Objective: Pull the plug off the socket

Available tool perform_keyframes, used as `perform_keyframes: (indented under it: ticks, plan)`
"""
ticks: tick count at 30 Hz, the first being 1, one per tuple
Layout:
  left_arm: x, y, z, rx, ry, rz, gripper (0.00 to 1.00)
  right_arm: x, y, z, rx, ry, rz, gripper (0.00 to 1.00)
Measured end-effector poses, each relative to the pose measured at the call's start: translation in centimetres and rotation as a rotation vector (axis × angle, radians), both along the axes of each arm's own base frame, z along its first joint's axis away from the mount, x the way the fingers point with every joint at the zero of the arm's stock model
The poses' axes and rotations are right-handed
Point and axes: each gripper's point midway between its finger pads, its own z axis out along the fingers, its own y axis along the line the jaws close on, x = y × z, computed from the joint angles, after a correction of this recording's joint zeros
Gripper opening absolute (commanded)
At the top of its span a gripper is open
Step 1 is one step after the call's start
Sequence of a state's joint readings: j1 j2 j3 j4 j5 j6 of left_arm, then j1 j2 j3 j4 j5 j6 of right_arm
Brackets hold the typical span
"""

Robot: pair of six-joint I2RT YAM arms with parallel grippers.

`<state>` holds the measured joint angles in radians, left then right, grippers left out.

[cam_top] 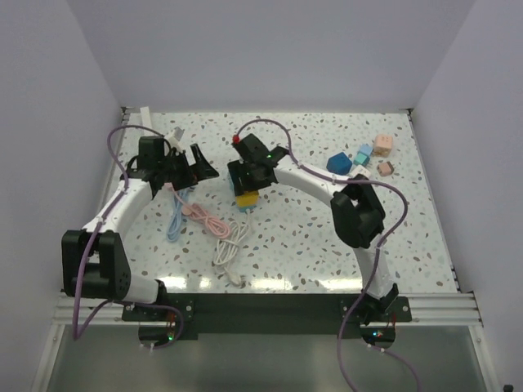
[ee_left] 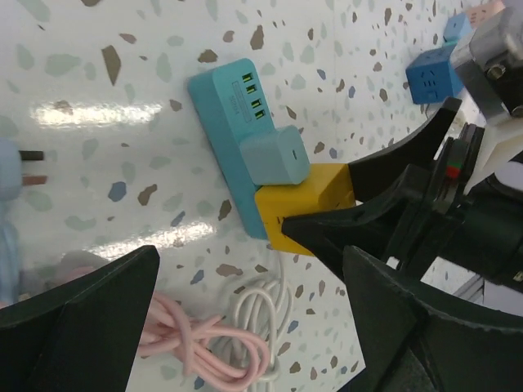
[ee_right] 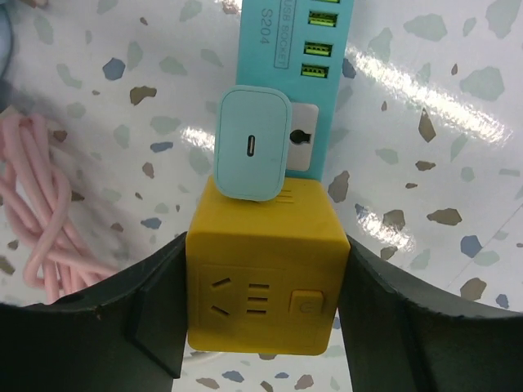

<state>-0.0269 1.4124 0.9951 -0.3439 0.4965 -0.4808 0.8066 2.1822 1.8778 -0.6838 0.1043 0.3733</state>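
Nearest on the counter (cam_top: 327, 245) lie a white cable (cam_top: 230, 249) and a pink cable (cam_top: 206, 219), loosely coiled and clear of the work. Keep them that way.

Just beyond them sits the yellow cube plug (ee_right: 261, 282), seated in the near end of the teal power strip (ee_right: 278, 49). The right gripper (ee_right: 263, 245) is closed about halfway around it, and its wrist view shows a finger pressed flat against each side face. The grip looks square and centred, which is what this step needs.

Pull straight up along the pins rather than rocking sideways. The strip looks light and may lift with the plug.

The left gripper (ee_left: 249, 269) hangs wide open and empty just left of the strip. It is well placed to come down on the bare far part of the strip and pin it.

A pale teal charger (ee_right: 252, 145) is plugged in directly beyond the cube and touches its far face. Avoid dragging the cube against it. The coloured blocks at the far right are well out of reach.
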Motion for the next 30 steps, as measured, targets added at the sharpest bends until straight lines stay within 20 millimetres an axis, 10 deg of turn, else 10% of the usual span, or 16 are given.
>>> perform_keyframes:
  ticks: [9,17,30]
  plan:
    - [0.7,-5.7,-1.6,-0.114,0.018,-0.060,1.00,-1.7,-8.8,1.5,0.228,0.144,-0.088,0.00]
    - [0.9,-12.2,-4.4,-0.161,0.086,-0.114,1.00,-4.8,-8.1,3.3,0.353,0.120,-0.025,0.00]
    - [3.4,-14.3,-4.5,-0.188,0.056,0.002,1.00,-6.0,-7.9,7.6,0.464,0.052,-0.013,0.00]
